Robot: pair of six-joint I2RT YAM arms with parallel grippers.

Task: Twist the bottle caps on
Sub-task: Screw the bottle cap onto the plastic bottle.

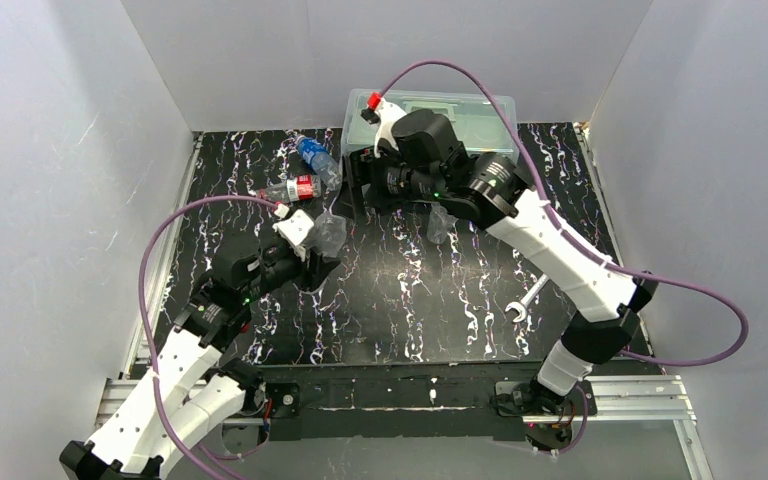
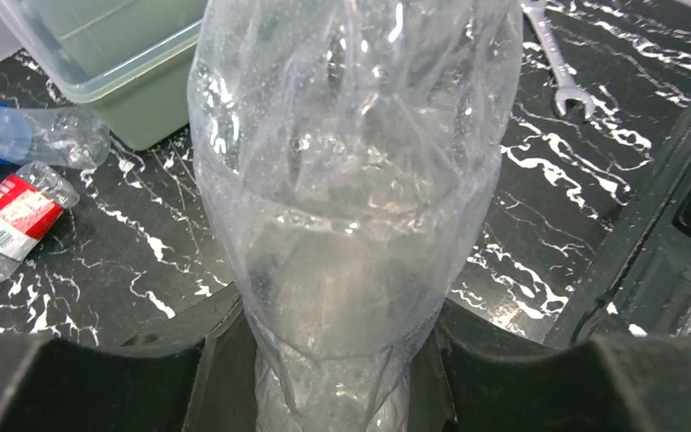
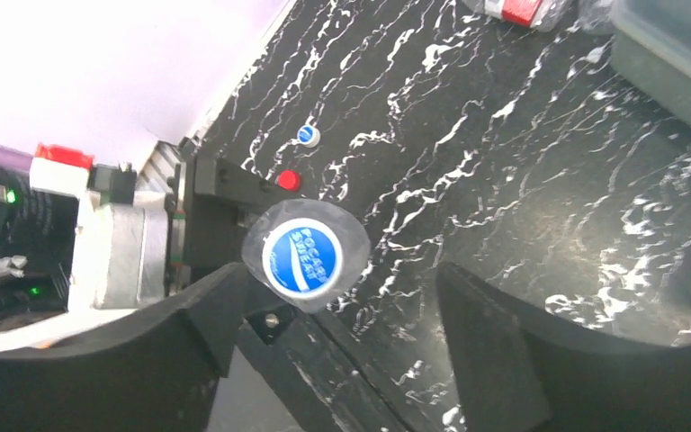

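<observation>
Pale walls enclose the black, white-veined table (image 1: 410, 300). The right arm half hides the translucent box (image 1: 480, 110) at the back. The left gripper (image 2: 328, 360) is clamped on the plain bottle (image 2: 351, 180), whose top is cut off in its wrist view. The right gripper (image 3: 342, 283) stands with fingers apart, either side of the blue cap (image 3: 301, 256) sitting on that bottle. Beyond lie a red cap (image 3: 288, 180) and a blurred blue-and-white cap (image 3: 307, 135).

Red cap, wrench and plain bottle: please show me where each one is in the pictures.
red cap (image 3: 288, 180): right wrist view, its round top.
wrench (image 1: 527, 298): top external view, middle of handle.
plain bottle (image 2: 351, 180): left wrist view, its crumpled wall.
</observation>
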